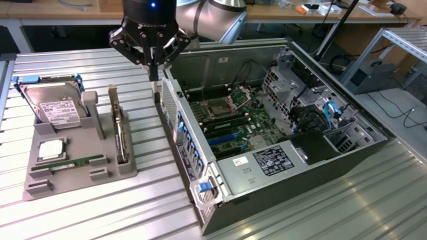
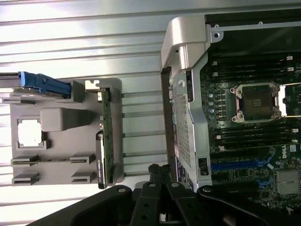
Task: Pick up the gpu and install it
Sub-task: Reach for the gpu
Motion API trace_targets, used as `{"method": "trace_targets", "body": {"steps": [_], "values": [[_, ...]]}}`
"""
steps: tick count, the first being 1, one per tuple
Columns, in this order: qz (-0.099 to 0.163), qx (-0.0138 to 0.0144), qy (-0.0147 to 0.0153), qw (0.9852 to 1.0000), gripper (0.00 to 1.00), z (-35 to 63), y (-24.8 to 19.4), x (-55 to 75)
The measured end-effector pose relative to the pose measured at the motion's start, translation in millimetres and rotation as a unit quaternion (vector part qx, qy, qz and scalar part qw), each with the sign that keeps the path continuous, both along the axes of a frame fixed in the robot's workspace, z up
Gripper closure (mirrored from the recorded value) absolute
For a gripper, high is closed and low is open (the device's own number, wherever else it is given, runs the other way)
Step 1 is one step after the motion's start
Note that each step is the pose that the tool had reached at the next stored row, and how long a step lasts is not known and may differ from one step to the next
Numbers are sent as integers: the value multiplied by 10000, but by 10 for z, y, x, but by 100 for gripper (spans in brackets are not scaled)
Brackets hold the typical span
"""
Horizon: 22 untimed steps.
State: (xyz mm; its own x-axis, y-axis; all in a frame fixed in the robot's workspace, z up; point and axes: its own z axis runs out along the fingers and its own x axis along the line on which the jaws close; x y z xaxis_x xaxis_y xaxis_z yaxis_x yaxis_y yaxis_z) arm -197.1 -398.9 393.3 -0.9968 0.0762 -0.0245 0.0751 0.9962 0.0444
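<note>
Your gripper (image 1: 154, 75) hangs with its fingers pressed together and nothing between them, so you are carrying nothing. It sits high over the ribbed metal table (image 1: 80, 220), above the narrow gap between the gray holder tray (image 1: 83, 147) and the open computer case (image 1: 175, 107), close to the case's far corner. The gpu (image 1: 119, 132) is in the tray, not in the case. It stands on its long edge in the slot along the tray's side toward the exterior view's right, the side nearest the case. Its silver bracket (image 1: 112, 95) rises at the far end, and the gripper is near that end but well above it and apart from it. In the wrist view the gpu (image 2: 106, 136) shows as a thin dark strip along the tray's edge, with bare table between it and the case wall. On the exterior view's left of the gpu, the tray also holds a hard drive (image 1: 57, 107) leaning at the far end, a processor chip (image 1: 51, 150) lying flat nearer, and a green memory stick (image 1: 70, 163) just beside the chip. The case lies on its side with its motherboard (image 1: 250, 127) exposed, the processor socket (image 1: 220, 106) open and the blue expansion slots (image 1: 223, 139) nearer to the exterior camera.
</note>
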Motion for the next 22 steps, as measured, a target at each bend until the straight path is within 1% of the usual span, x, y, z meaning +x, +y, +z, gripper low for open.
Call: {"method": "trace_targets", "body": {"steps": [16,18,22], "values": [[0,0,0,10000,90,0,0,-178],[0,0,0,10000,90,0,0,-211],[0,0,0,10000,90,1,0,-320]]}}
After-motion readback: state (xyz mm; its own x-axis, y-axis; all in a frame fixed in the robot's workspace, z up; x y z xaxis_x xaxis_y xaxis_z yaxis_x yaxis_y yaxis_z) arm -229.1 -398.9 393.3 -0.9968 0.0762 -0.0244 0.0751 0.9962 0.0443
